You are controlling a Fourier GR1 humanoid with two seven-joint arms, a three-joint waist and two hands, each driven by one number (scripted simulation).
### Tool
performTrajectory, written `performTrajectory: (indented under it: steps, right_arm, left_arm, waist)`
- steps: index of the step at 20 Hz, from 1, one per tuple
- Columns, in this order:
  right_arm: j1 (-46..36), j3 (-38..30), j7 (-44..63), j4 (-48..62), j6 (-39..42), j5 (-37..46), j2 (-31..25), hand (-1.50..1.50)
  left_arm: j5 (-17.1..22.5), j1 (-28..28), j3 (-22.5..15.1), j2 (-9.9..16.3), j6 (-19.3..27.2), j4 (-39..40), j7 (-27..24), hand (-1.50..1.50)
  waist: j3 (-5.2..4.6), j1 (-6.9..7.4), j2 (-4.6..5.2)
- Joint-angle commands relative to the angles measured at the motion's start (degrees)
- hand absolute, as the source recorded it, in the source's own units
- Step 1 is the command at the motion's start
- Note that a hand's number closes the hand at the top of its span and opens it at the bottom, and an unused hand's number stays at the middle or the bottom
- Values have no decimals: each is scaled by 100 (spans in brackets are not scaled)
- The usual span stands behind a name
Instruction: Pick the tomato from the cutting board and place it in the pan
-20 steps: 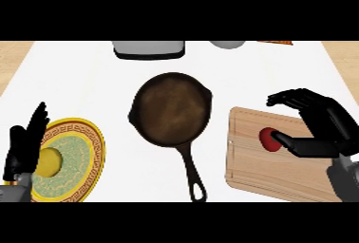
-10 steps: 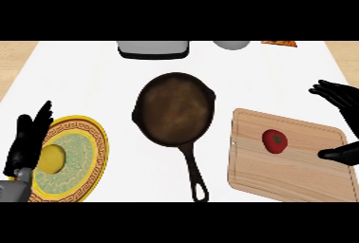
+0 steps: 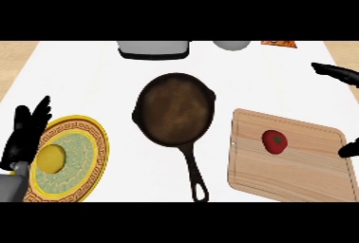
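Fingers of the right hand are showing straight and spread at the right edge, gripping nothing.

Only fingertips of that hand are entering the head view, one group above the cutting board and a thumb tip beside the board's right edge, both apart from the tomato. That tomato is lying on the board's upper middle, stem end up, untouched. Left of the board, the dark pan is sitting at the counter's centre with its handle pointing toward the lower edge. At the left edge, the left hand is resting open, fingers up, beside a patterned plate that is carrying a yellow round item.
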Motion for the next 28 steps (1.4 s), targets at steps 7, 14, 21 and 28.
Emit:
performTrajectory:
  steps: [7, 14, 21, 28]
  right_arm:
    - [-30, 1286, 1045, -1131, -187, 2007, -174, -150]
    - [73, 1618, 1375, -1167, -44, 2922, 108, -150]
    - [525, 1610, 1229, -1107, -274, 3825, 535, -150]
    - [84, 1469, 949, -240, -391, 4618, 992, -150]
  left_arm:
    - [-44, 41, 165, -22, -118, 209, -214, 0]
    - [-283, 251, 138, -363, -39, 284, -517, 0]
    - [-398, 45, 370, -350, -203, -78, -52, 0]
    - [-585, 16, 493, -464, -292, -164, 178, 0]
  waist:
    - [3, -66, -6]
    - [6, -43, 1]
    - [8, -61, -4]
    - [9, -26, 4]
